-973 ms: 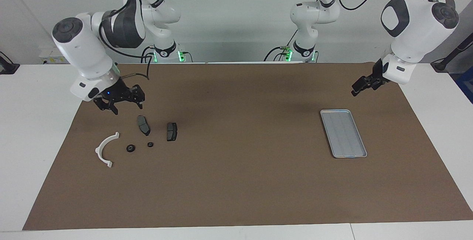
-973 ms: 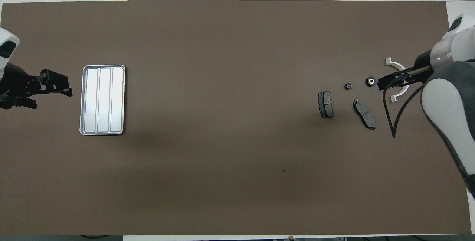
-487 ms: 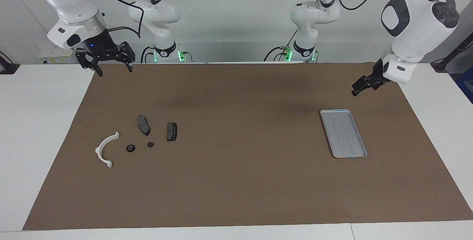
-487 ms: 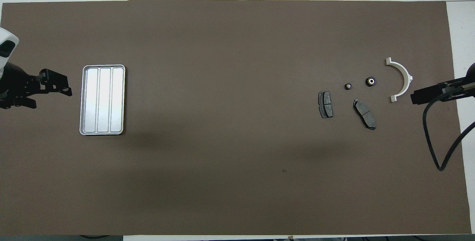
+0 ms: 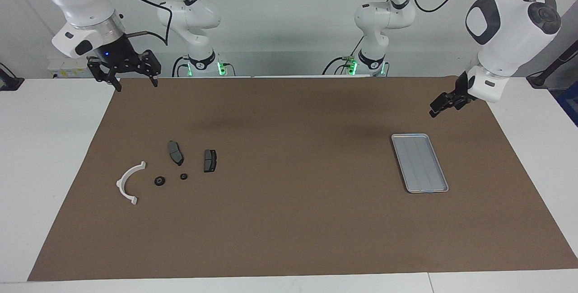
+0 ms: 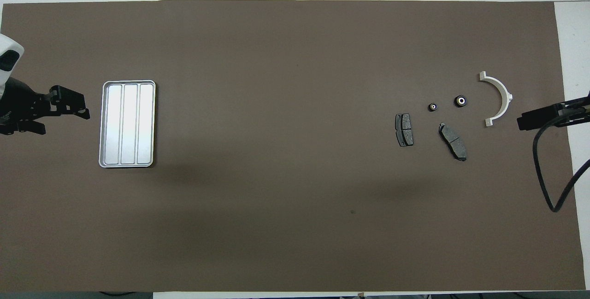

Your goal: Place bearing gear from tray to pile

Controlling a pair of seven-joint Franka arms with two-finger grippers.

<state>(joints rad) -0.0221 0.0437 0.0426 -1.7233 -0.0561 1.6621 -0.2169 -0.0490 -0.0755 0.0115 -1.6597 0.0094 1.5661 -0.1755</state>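
Observation:
The silver ridged tray lies at the left arm's end of the brown mat with nothing in it. The pile lies toward the right arm's end: a white semicircular bracket, two dark brake pads and two small black bearing gears. All of them rest on the mat. My right gripper hangs open and empty, high over the mat's edge at its own end. My left gripper waits open and empty in the air beside the tray.
The brown mat covers most of the white table. A black cable loops down from the right arm over the mat's edge. Both arm bases stand at the table's edge.
My right gripper has risen from well above the pile and drawn back toward the mat's edge at its own end. The parts, the tray and the left arm have not moved.

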